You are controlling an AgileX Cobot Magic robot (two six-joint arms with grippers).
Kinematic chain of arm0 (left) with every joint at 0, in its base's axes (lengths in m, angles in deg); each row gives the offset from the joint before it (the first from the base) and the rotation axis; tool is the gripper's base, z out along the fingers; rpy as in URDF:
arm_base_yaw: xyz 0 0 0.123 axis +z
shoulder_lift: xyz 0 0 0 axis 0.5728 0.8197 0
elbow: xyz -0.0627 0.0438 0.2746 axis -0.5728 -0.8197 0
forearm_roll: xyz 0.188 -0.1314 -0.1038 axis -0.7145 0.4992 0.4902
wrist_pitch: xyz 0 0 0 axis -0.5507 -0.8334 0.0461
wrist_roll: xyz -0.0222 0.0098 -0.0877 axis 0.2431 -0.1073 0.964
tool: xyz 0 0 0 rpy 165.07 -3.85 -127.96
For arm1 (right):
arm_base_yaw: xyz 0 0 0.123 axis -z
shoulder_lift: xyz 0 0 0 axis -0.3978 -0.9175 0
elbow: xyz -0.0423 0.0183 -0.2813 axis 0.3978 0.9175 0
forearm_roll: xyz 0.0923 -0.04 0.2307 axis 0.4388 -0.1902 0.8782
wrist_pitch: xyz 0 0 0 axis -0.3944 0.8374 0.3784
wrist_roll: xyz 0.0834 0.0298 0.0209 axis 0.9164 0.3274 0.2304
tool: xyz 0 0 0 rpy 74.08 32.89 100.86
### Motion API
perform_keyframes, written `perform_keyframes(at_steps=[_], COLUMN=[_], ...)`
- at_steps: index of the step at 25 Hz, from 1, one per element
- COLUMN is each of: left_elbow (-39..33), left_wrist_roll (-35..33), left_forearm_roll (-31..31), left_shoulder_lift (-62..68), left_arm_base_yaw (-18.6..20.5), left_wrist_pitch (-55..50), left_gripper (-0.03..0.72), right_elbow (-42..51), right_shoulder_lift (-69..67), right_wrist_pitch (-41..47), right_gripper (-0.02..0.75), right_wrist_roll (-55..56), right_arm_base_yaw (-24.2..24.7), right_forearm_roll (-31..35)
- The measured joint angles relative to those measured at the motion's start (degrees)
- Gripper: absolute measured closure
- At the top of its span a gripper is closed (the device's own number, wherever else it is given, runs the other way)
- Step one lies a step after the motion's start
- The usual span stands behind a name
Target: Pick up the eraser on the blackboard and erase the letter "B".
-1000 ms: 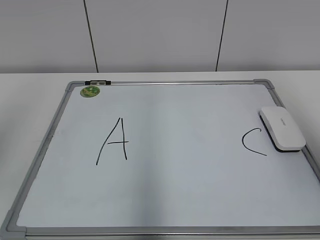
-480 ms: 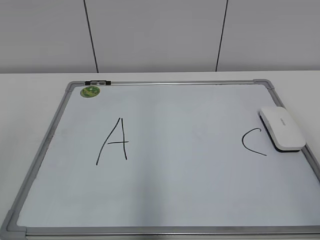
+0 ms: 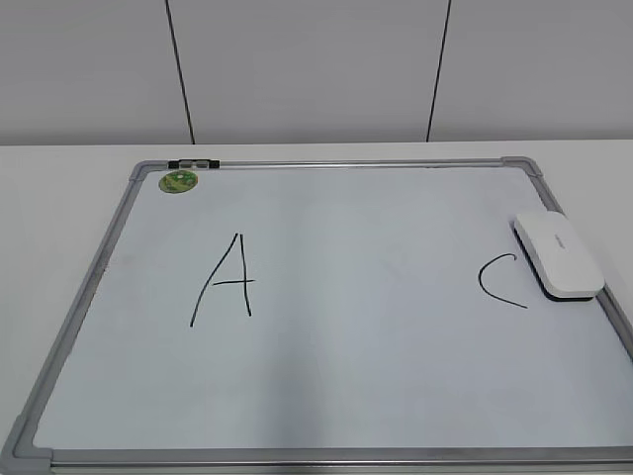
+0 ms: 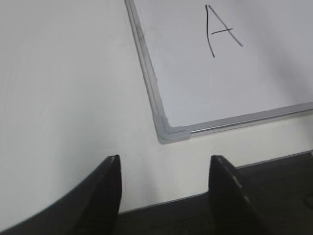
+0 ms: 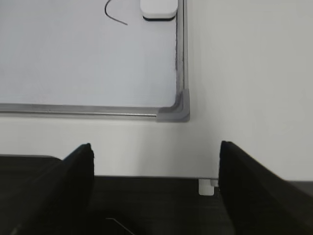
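The blackboard [image 3: 336, 327] is a pale glossy board in a grey frame, lying flat on the table. The white eraser [image 3: 557, 253] lies on it by the right frame, beside the black "C" [image 3: 497, 281]. The black "A" [image 3: 226, 281] is at the left. No letter "B" shows; the middle of the board is bare. The eraser's end also shows in the right wrist view [image 5: 158, 8]. My left gripper [image 4: 164, 164] is open and empty over the table off the board's near left corner [image 4: 171, 133]. My right gripper [image 5: 155, 149] is open and empty off the near right corner [image 5: 177, 113].
A round green magnet [image 3: 179, 180] and a small dark clip [image 3: 194, 162] sit at the board's far left corner. The white table [image 3: 59, 198] surrounds the board. A grey panelled wall [image 3: 316, 69] stands behind. The table's dark front edge [image 5: 146, 196] runs under both grippers.
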State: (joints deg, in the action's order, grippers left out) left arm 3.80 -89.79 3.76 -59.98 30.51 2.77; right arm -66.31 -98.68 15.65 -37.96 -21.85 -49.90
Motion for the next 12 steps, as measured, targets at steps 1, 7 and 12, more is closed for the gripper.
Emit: perform_keyframes(at_steps=[1, 7, 12], left_elbow=[-1.20, -3.59, -4.16], left_wrist_roll=[0.00, 0.00, 0.00], left_forearm_roll=[-0.60, -2.80, -2.95], left_shoulder_lift=[-0.55, -1.05, -1.05], left_arm_base_yaw=[0.00, 0.00, 0.00], left_wrist_pitch=[0.02, -0.02, 1.69], left_gripper=[0.267, 0.267, 0.267], right_elbow=[1.60, 3.48, 4.10], right_shoulder_lift=[0.64, 1.58, 1.69], right_wrist_pitch=[0.00, 0.15, -1.82], right_gripper=[0.149, 0.149, 0.149], right_wrist_roll=[0.00, 0.00, 0.00], right_arm_base_yaw=[0.00, 0.00, 0.00], right_forearm_roll=[-0.23, -1.11, -1.16])
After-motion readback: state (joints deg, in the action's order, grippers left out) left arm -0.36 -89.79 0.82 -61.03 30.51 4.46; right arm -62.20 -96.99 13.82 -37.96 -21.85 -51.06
